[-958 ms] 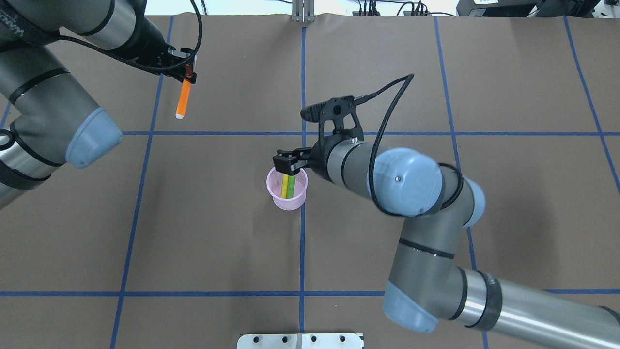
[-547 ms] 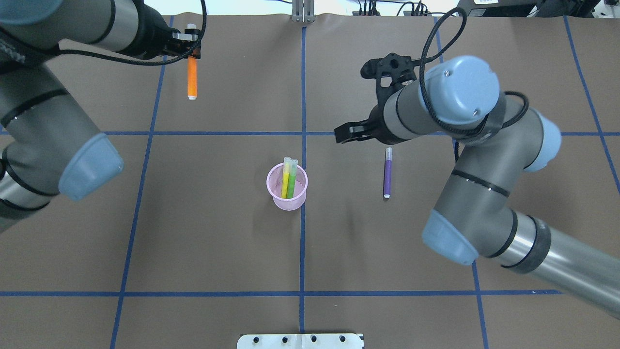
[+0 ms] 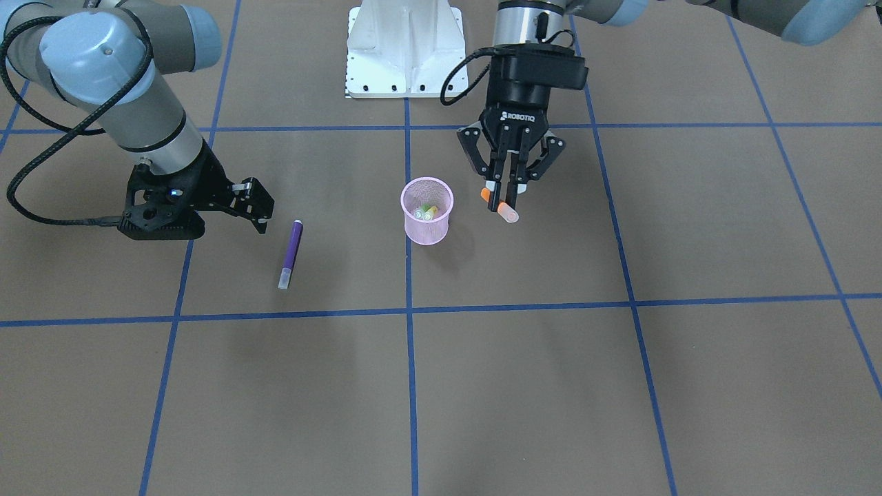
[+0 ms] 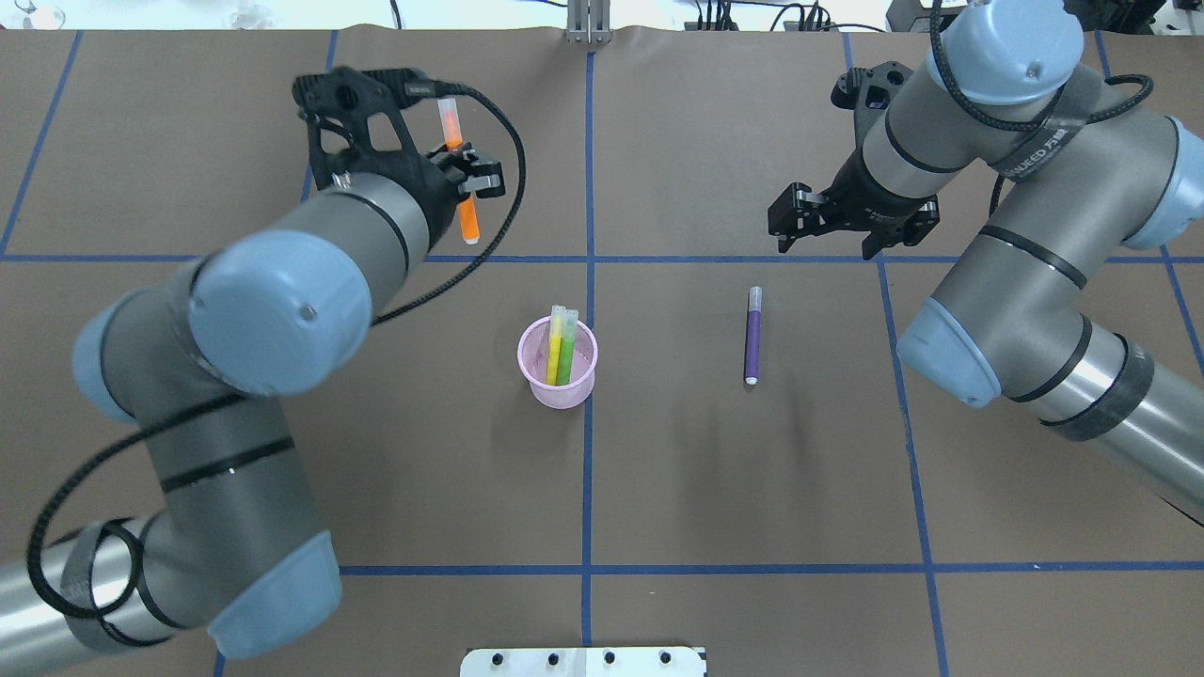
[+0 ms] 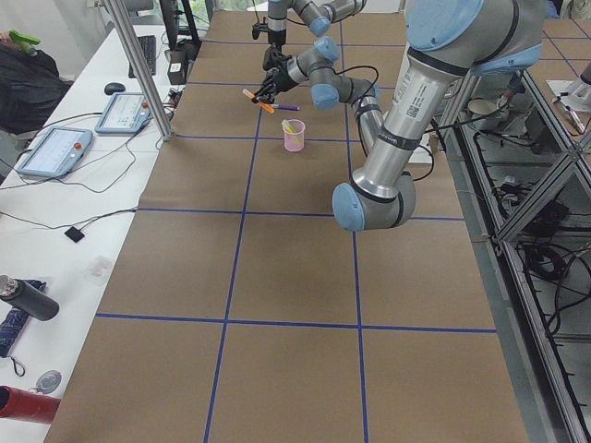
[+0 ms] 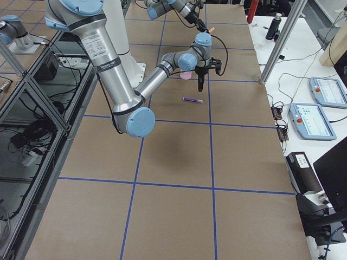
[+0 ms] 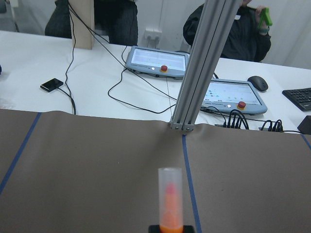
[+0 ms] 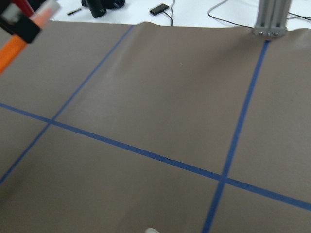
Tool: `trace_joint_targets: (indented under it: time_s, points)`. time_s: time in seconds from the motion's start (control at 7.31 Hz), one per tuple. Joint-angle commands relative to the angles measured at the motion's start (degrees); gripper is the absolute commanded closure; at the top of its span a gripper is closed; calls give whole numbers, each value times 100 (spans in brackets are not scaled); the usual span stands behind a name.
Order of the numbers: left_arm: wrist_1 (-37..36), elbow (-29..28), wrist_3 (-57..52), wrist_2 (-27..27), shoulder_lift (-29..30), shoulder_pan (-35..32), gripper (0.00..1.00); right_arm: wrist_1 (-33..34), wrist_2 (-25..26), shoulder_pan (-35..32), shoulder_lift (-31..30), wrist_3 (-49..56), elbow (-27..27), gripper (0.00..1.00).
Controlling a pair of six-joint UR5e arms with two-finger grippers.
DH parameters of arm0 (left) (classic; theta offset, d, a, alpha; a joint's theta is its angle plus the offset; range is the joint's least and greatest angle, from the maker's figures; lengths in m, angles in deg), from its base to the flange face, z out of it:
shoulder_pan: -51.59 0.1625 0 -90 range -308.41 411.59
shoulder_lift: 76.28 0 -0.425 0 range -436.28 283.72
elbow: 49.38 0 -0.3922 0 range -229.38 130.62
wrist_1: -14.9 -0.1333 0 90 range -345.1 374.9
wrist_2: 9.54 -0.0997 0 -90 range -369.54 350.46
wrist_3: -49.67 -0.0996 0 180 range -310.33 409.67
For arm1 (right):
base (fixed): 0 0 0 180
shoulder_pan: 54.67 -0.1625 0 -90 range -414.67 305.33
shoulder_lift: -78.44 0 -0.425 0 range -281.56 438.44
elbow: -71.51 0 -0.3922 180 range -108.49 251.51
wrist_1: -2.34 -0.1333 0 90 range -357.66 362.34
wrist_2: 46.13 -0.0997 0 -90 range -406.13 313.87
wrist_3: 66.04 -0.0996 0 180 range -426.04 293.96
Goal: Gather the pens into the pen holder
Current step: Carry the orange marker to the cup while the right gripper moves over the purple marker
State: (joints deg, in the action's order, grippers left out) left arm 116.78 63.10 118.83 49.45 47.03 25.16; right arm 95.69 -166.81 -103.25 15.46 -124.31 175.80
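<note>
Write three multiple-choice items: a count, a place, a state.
1. Pens in the small pink wire-mesh cup: A none, B one, C two.
2. The slim purple pen: A inside the cup, B lying on the brown table, C across the rim.
3. The left end effector: A shut on the slim orange pen, B open, empty, C shut on the cup.
Key: C, a yellow pen and a green pen stand inside; B, it lies apart from the cup; A, it clamps the pen aloft.

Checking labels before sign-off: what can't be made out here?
Left wrist view: orange pen below its cap, cut by the bottom edge.
Right wrist view: pale tip at the bottom edge, too cropped to identify.
Front-facing view: pen holder mesh hides the lower ends of its pens.
</note>
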Motion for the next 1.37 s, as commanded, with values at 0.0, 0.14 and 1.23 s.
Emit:
trace_joint_targets:
  time_s: [0.0, 0.14, 1.23]
  points:
    - [488, -226, 10, -1037, -27, 568, 100, 17, -78, -54, -109, 0, -154, 0]
    - [734, -348, -43, -1004, -62, 578, 100, 17, -130, -54, -92, 0, -163, 0]
    - [3962, -1694, -1036, -213, -282, 605, 100, -45, -245, -63, -91, 0, -224, 0]
